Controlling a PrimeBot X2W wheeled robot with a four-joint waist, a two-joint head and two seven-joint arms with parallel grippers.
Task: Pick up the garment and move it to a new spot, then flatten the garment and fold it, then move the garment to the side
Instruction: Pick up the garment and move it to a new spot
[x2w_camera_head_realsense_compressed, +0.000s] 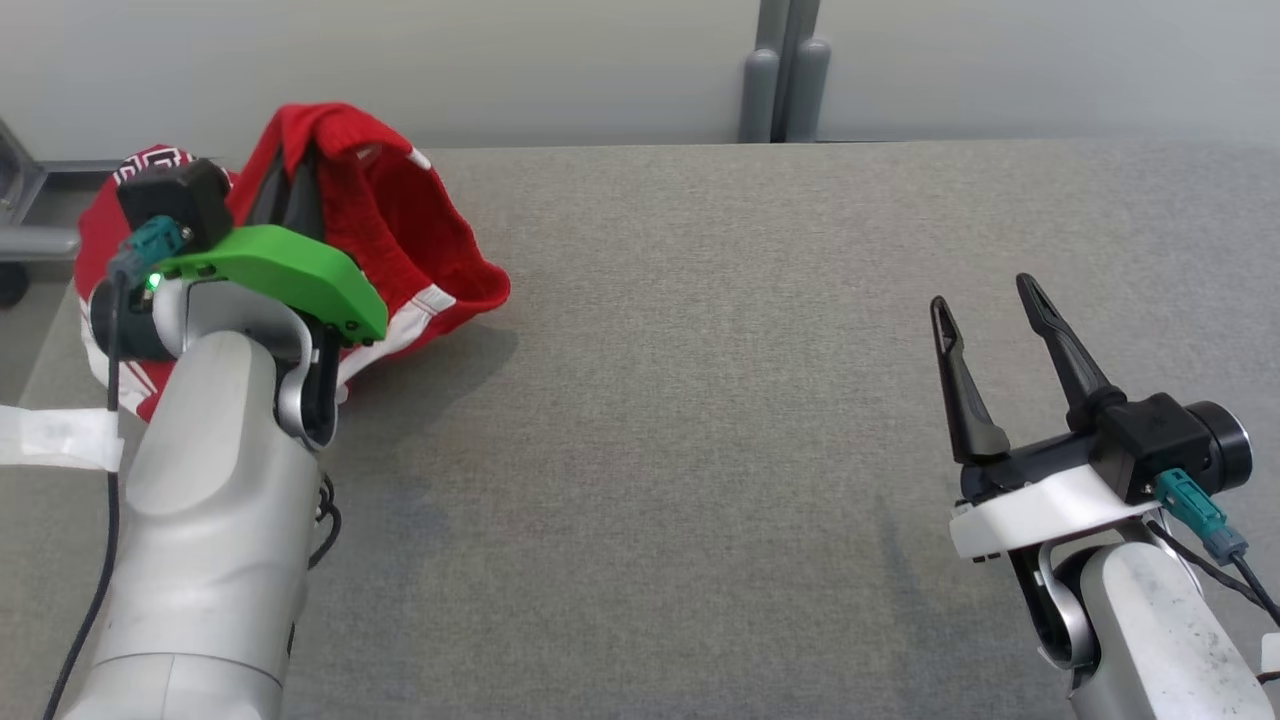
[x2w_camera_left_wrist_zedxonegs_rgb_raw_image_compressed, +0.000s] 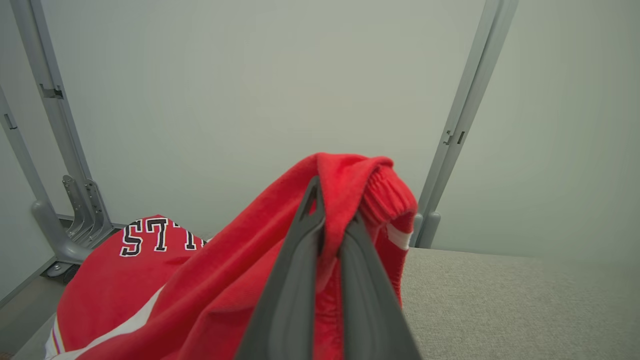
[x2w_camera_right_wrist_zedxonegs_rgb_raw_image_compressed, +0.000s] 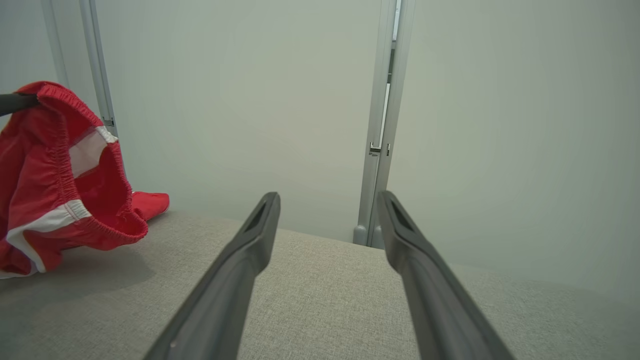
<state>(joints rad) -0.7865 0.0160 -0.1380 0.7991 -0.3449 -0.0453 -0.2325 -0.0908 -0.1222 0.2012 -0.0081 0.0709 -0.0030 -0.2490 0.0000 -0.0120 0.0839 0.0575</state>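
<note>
The garment is red with white stripes and black-and-white lettering. It lies bunched at the table's far left, one edge lifted. My left gripper is shut on that raised fold, red cloth draped over its fingertips. In the head view the left arm's green wrist plate covers part of the cloth. My right gripper hovers open over the table's right side, far from the garment, nothing between its fingers.
The grey fabric-covered table stretches wide between the two arms. A pale wall with grey metal posts stands behind the far edge. A white tape strip sits at the left edge.
</note>
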